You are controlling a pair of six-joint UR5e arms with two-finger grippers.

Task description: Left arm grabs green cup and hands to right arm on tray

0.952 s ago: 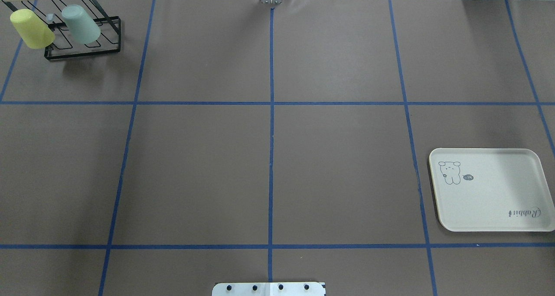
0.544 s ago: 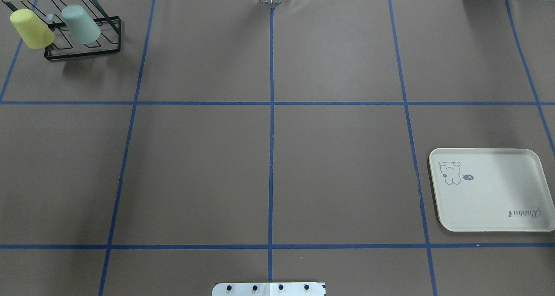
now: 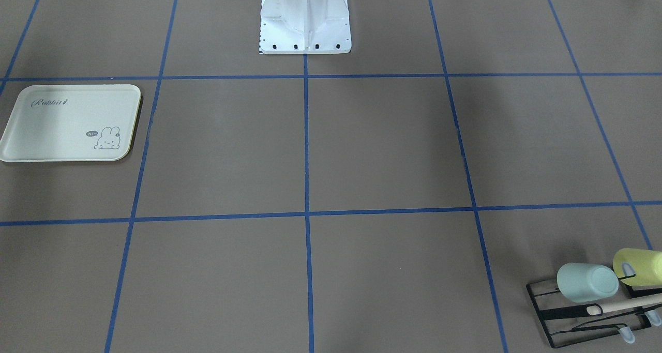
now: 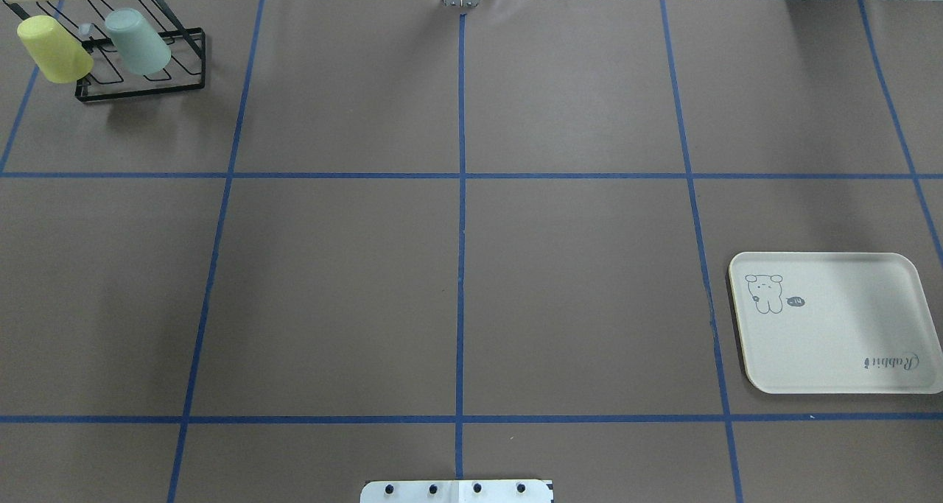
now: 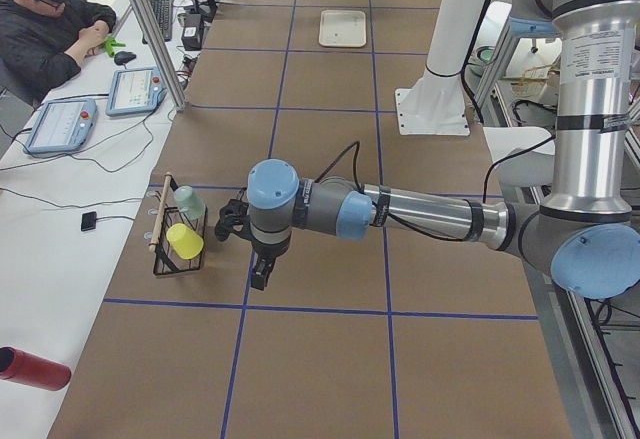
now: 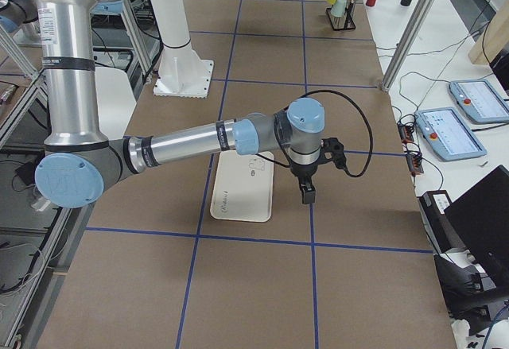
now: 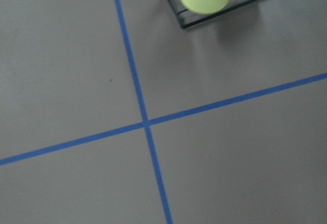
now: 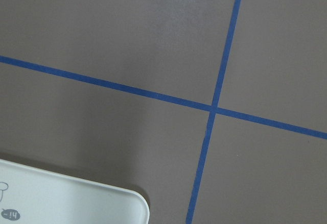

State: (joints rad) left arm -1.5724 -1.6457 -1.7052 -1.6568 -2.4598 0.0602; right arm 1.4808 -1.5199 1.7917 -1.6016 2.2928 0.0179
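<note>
Showing green cup [image 4: 138, 41] hung tilted on rack [image 4: 140, 92] beside yellow cup [image 4: 53, 48], far from tray [image 4: 847, 326]. Cannot tell spread or pressed for left fingers [image 5: 259, 277], right fingers [image 6: 307, 195]. Best gripped by the wall and drawn off along the prong, sparing the neighbour.

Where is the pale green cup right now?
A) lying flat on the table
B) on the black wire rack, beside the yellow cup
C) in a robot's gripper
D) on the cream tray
B: the green cup sits on the black wire rack next to the yellow cup, far from the tray.
</note>
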